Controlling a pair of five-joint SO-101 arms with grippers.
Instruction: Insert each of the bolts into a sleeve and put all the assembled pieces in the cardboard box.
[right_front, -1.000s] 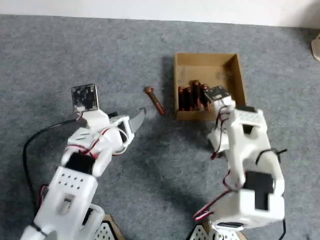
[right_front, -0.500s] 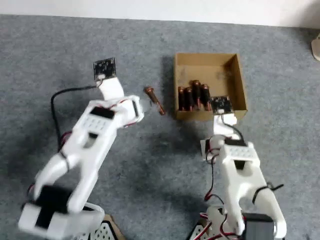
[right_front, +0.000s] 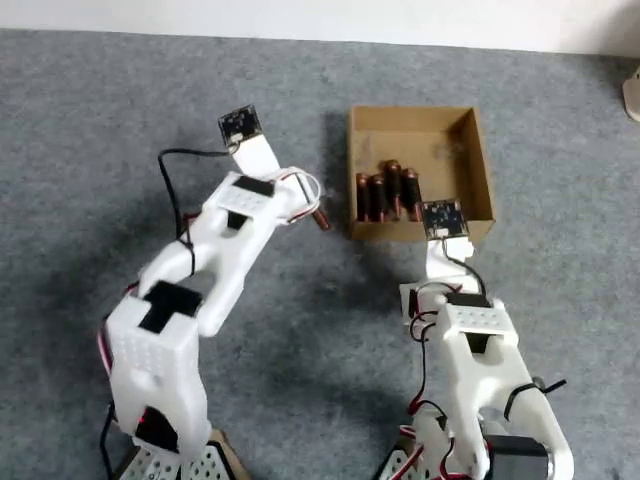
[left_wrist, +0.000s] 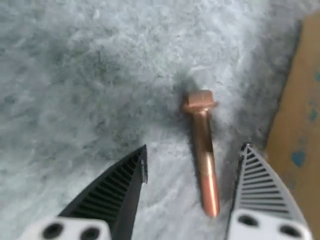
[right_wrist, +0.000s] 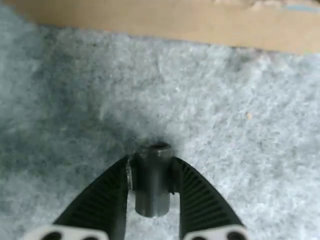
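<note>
Robot test bench, grey felt mat (right_front: 90, 110)

Soft even light w/ short faint shadows.

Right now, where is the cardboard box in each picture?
High view: cardboard box upper middle, assembled pieces inside.
Left wrist view: its brown wall beside the loose bolt.
Right wrist view: its wall beyond the gripped sleeve.
Shared landmark: grey carpet around it.

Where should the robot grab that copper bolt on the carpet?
Probably best to take the bolt by its smooth shank, mid-length, coming down from above: it lies flat on the carpet, and the open left gripper has a finger on each side.
</note>
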